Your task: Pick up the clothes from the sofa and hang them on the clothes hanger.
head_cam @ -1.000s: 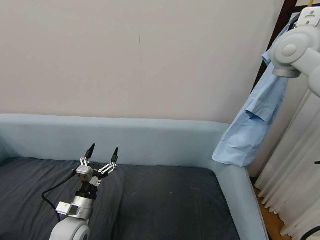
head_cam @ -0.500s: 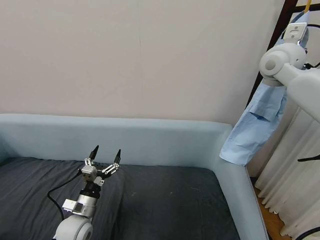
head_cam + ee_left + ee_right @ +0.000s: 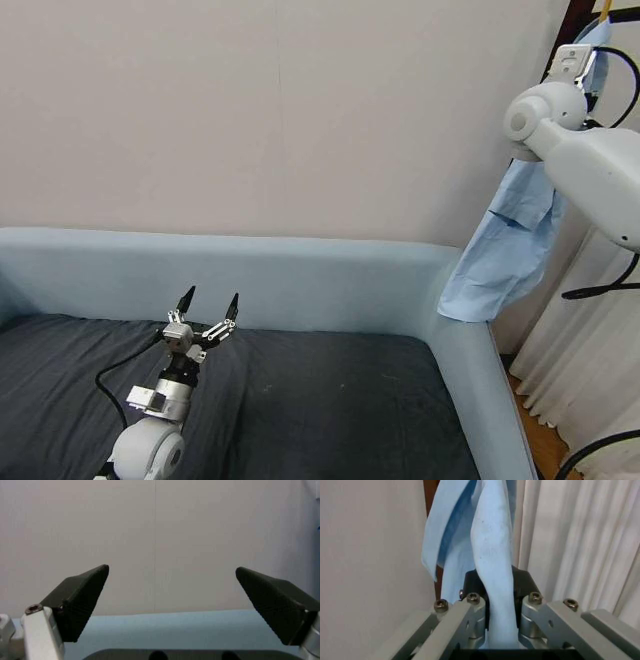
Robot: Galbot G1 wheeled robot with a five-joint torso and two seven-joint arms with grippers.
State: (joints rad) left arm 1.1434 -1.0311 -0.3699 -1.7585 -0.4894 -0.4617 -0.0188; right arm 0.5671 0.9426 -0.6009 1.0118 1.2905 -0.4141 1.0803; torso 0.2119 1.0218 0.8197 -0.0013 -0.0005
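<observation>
Moved sideways since a second ago, the right arm reaches toward the upper right with its elbow bent, and the right gripper (image 3: 499,592) is clamped on a fold of the blue shirt (image 3: 510,250). The shirt hangs free beside the wall, its lower edge near the right corner of the sofa (image 3: 300,280), with a white curtain (image 3: 570,536) alongside. The left gripper (image 3: 210,302) points upward above the dark seat cushion (image 3: 330,400), fingers spread wide apart.

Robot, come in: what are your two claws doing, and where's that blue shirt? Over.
Right gripper raised beside the curtain, shut on the blue shirt. Left gripper open, idle above the sofa. No obstruction seen.
</observation>
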